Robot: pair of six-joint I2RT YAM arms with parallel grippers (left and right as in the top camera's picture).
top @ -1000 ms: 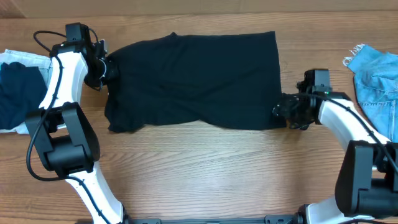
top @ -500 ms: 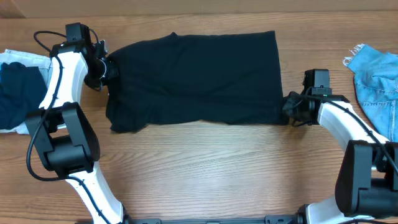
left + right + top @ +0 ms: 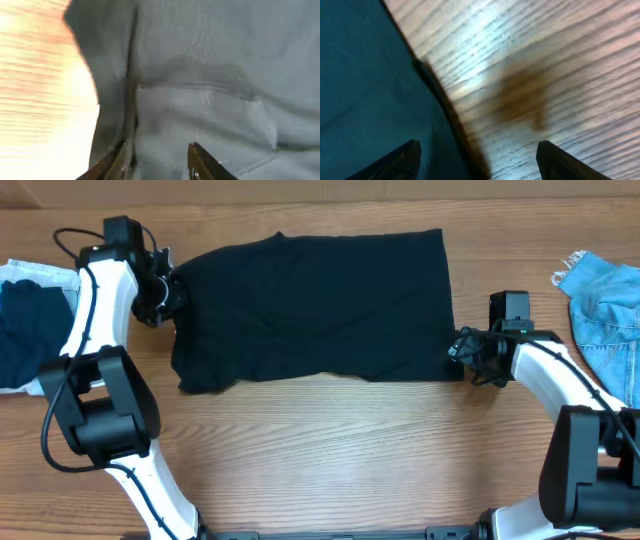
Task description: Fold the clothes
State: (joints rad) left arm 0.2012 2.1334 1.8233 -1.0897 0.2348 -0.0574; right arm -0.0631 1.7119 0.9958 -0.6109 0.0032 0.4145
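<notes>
The black clothes (image 3: 315, 305) lie spread flat on the table (image 3: 330, 460); my left gripper (image 3: 172, 292) sits at the left edge, fingers parted over the cloth, pinching nothing; my right gripper (image 3: 458, 352) stands wide open astride the lower right corner, placed, I judge, to start the next fold.

White arm links (image 3: 100, 310), black joint housings (image 3: 100, 405), thin black cable loops (image 3: 62, 238)
</notes>
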